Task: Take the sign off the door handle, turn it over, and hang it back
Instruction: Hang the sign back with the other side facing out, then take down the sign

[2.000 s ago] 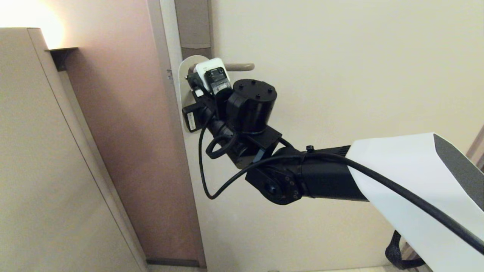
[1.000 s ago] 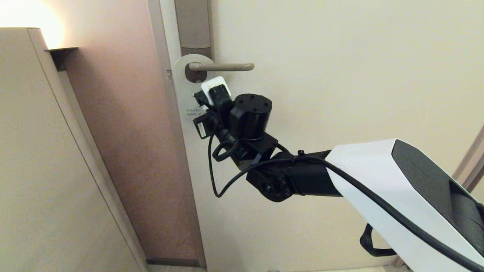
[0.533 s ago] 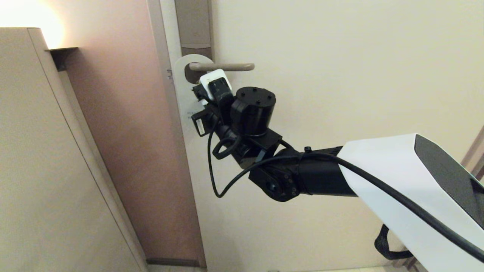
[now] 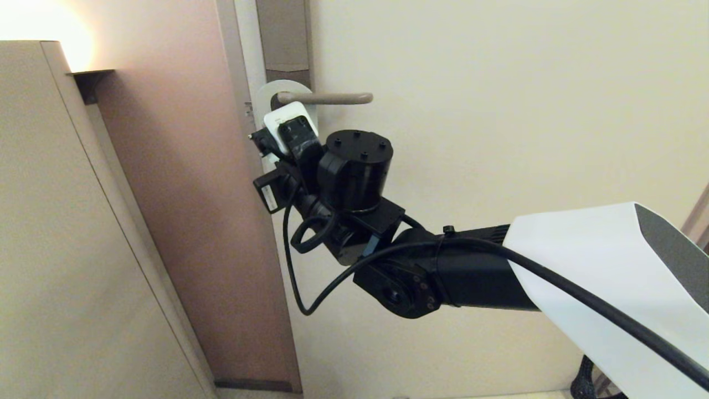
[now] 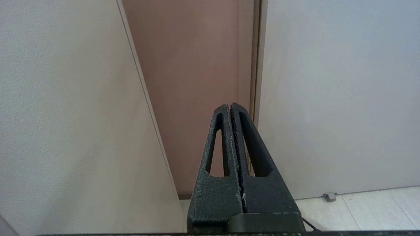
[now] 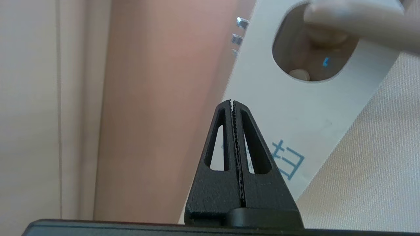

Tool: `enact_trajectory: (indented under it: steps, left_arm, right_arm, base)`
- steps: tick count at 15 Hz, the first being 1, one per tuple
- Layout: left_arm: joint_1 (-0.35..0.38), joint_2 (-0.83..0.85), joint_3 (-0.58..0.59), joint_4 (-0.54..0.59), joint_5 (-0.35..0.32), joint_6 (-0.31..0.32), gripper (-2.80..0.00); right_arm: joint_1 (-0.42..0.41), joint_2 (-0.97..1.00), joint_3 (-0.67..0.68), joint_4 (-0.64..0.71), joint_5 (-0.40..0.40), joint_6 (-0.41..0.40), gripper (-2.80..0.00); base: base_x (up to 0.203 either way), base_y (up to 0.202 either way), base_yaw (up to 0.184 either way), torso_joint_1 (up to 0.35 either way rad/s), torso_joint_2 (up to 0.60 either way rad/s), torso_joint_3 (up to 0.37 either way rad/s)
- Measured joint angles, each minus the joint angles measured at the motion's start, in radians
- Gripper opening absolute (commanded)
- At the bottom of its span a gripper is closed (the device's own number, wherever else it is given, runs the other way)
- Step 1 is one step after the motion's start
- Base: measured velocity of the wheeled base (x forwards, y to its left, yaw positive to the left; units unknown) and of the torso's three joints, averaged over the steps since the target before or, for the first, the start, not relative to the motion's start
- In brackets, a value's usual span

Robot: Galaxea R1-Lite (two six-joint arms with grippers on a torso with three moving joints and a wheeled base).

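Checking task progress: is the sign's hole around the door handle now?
Yes, the sign hangs with its hole around the door handle.

A white card sign [image 6: 288, 108] with rounded top hangs by its cut-out hole on a straight, horizontal beige-grey door handle [image 4: 327, 98]. Its white face shows, printed with blue lettering, and it hangs tilted. The handle juts from a tall grey-brown plate.

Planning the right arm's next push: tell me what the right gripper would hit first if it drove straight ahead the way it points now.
Most likely the sign. The right gripper, shut, points at the card's white face near its edge, below the hole that hangs on the door handle. Depth is unclear, so it might slip past the edge.
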Motion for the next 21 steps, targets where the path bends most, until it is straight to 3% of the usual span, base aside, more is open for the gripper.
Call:
enact_trajectory:
  steps: [4,10,16,21]
  left_arm:
    - [0.000,0.000,0.000,0.000,0.000,-0.001,-2.80]
    - [0.000,0.000,0.000,0.000,0.000,0.000,-2.80]
    - [0.000,0.000,0.000,0.000,0.000,0.000,-2.80]
    - [0.000,0.000,0.000,0.000,0.000,0.000,-2.80]
  right_arm:
    - [0.004,0.047,-0.080,-0.002,-0.003,-0.011,-2.80]
    - [0.003,0.069,-0.080,-0.007,-0.005,-0.011,-2.80]
    - [-0.011,-0.097,0.152,0.000,-0.006,-0.012,-2.80]
    - [-0.115,-0.328,0.348,0.142,-0.055,-0.019,-2.80]
  base:
    - [0.000,0.000,0.000,0.000,0.00,0.000]
    - [0.000,0.000,0.000,0.000,0.00,0.000]
    - [0.000,0.000,0.000,0.000,0.00,0.000]
    - [0.000,0.000,0.000,0.000,0.00,0.000]
